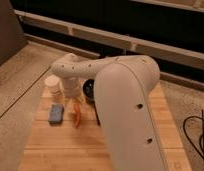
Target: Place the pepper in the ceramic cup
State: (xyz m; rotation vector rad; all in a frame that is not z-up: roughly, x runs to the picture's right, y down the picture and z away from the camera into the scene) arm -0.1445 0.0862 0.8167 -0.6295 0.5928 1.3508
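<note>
The red-orange pepper (pixel 76 115) lies on the wooden table (pixel 50 145), pointing toward the front edge. The off-white ceramic cup (pixel 53 85) stands upright at the table's back left, a short way behind and left of the pepper. My gripper (pixel 73 95) hangs at the end of the white arm, just above the pepper's far end and right beside the cup. The wrist hides much of it. Whether it touches the pepper does not show.
A blue block (pixel 56 113) lies left of the pepper. A dark round pan (pixel 88 90) sits behind, partly hidden by my arm (pixel 125 105), which covers the table's middle and right. A black cable (pixel 199 135) lies on the floor at right.
</note>
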